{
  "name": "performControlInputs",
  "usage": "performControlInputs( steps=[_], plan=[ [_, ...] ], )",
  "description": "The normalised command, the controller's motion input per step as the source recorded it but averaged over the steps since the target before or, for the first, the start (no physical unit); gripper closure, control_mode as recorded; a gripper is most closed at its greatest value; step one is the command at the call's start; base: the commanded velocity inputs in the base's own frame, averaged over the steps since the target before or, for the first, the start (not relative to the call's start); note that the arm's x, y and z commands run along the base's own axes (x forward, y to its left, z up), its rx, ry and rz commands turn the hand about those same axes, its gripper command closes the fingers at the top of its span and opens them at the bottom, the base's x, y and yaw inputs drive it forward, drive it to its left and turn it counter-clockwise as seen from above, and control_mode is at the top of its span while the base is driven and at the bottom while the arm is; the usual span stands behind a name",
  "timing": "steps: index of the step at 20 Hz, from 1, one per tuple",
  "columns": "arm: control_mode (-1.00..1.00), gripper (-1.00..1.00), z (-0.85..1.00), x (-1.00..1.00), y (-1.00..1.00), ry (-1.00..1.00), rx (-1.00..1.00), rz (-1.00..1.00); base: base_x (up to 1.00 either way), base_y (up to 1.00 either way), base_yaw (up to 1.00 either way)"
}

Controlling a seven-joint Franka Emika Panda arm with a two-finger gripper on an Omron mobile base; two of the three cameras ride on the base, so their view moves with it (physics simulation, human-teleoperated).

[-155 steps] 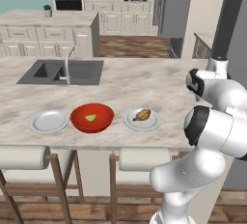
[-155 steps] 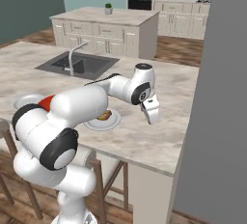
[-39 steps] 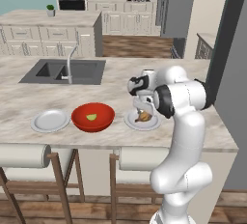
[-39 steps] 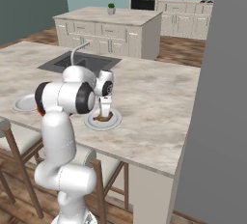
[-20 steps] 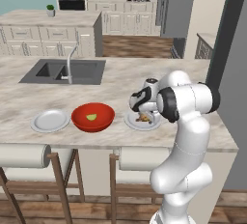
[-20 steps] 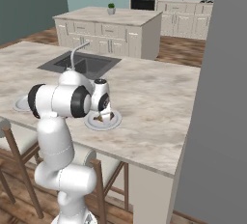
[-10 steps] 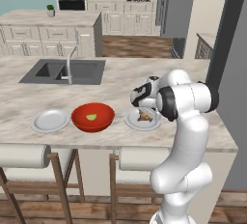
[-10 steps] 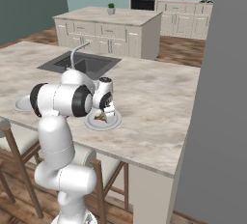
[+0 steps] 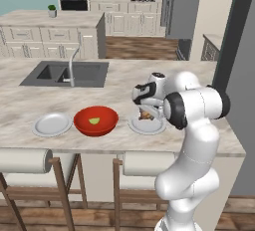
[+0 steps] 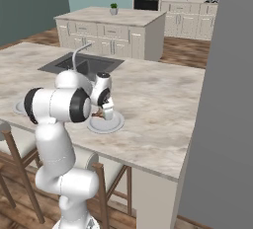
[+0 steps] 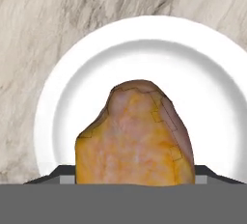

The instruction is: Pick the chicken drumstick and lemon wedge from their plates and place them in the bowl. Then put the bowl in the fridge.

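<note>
The golden-brown chicken drumstick (image 11: 137, 136) sits between my fingertips over its white plate (image 11: 62, 102). My gripper (image 9: 144, 109) points down over that plate (image 9: 137, 126), right of the bowl, and is shut on the drumstick (image 9: 146, 115). From the right base view, the gripper (image 10: 105, 108) hides most of the drumstick (image 10: 101, 112) above the plate (image 10: 112, 124). The red bowl (image 9: 82, 123) holds the yellow-green lemon wedge (image 9: 94, 121). A bare white plate (image 9: 52, 124) lies left of the bowl. The grey fridge (image 9: 182, 6) stands far behind the counter.
A sink with a curved faucet (image 9: 72, 68) is set in the counter behind the bowl. Two stools (image 9: 25, 160) stand under the counter's near edge. A tall dark grey panel (image 10: 222, 99) rises at the counter's right end.
The hand came down onto the right plate and the jaws closed around the drumstick. In the last half second the hand has lifted the drumstick off the plate.
</note>
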Motion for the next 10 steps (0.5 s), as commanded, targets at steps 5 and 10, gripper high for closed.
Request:
performControlInputs(
  steps=[5, 10],
  plan=[
    [-1.0, 1.0, 0.44, -0.15, 0.56, -0.01, 0.0, 0.1, 0.0, 0.0, 0.0],
    [-1.0, 1.0, 0.46, -0.1, 0.46, 0.02, 0.0, 0.06, 0.0, 0.0, 0.0]
  ],
)
